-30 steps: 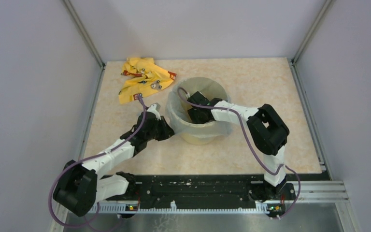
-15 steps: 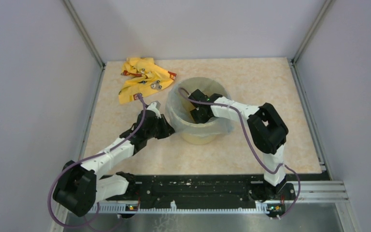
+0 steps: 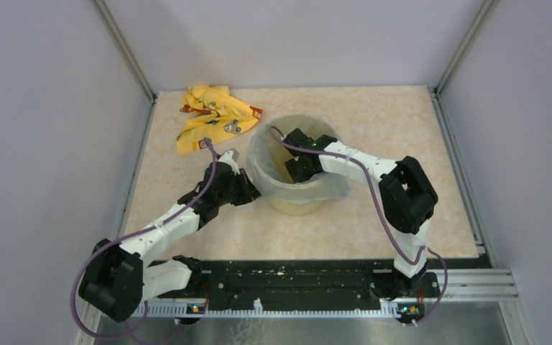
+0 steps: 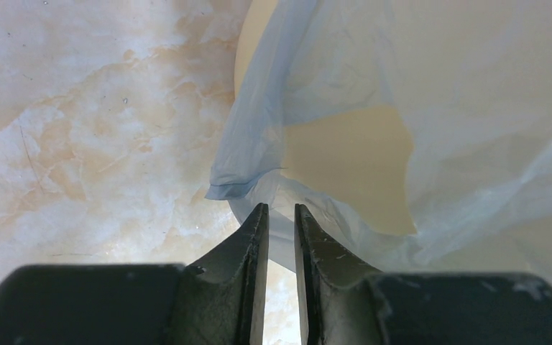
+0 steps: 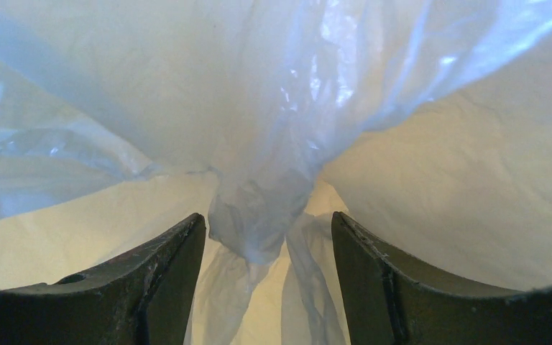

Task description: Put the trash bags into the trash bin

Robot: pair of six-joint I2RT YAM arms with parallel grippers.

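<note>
The trash bin (image 3: 296, 205), a round pale yellow bucket, stands mid-table. The pale blue-grey trash bag (image 3: 332, 188) is draped over its rim and hangs inside. My right gripper (image 3: 299, 169) is down inside the bin. In the right wrist view it (image 5: 267, 219) is open, with a twisted bunch of bag film (image 5: 259, 208) loose between the fingers. My left gripper (image 3: 253, 189) is against the bin's left outer side. In the left wrist view it (image 4: 280, 208) is almost shut, with the bag's hanging edge (image 4: 255, 154) at its tips, in front of the bin wall (image 4: 345, 154).
A crumpled yellow cloth (image 3: 212, 115) with red and grey marks lies at the back left, behind the left arm. Grey enclosure walls stand on three sides. The arm bases sit on a black rail (image 3: 295, 284) at the near edge.
My right gripper has shifted a little toward the back of the bin and its elbow has swung right. More film now lies over the near right rim. The left arm has barely moved.
</note>
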